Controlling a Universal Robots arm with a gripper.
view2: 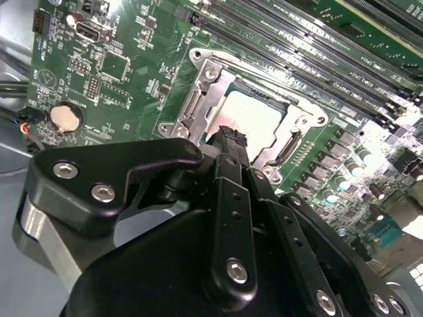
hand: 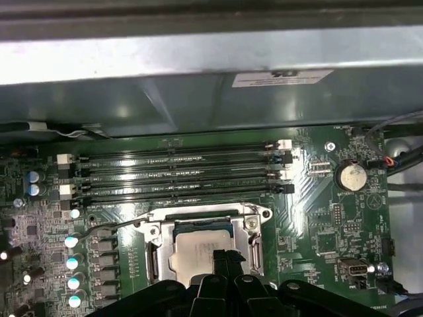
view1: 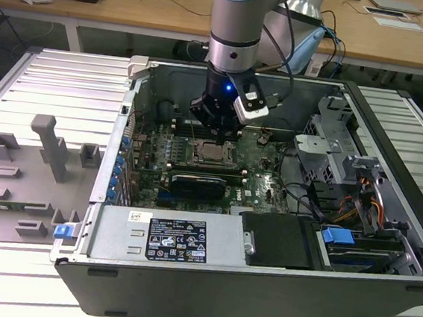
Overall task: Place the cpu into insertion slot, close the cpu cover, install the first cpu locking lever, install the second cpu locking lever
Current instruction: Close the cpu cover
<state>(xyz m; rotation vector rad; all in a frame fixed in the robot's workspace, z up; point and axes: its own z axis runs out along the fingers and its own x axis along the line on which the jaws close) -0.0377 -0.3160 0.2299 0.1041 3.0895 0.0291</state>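
My gripper (view1: 217, 139) hangs inside the open computer case, just above the insertion slot (view1: 213, 156) on the green board. In both wrist views the pale silvery cpu (hand: 198, 249) (view2: 254, 117) lies flat in the slot (hand: 151, 230). The silvery cpu cover (hand: 255, 246) (view2: 210, 105) lies down around it, the chip showing through its window. The thin black fingers (hand: 221, 261) are shut together with nothing between them, their tips (view2: 229, 136) over one edge of the cpu. A thin wire locking lever (hand: 109, 225) sticks up from the slot.
Long black memory slots (hand: 175, 173) run beside the socket, near the case wall (hand: 198, 99). A coin battery (hand: 350, 176) and a black card (view1: 198, 181) sit close by. Drive cages (view1: 332, 151) and cables stand at the exterior view's right, grey fixtures (view1: 44, 142) at its left.
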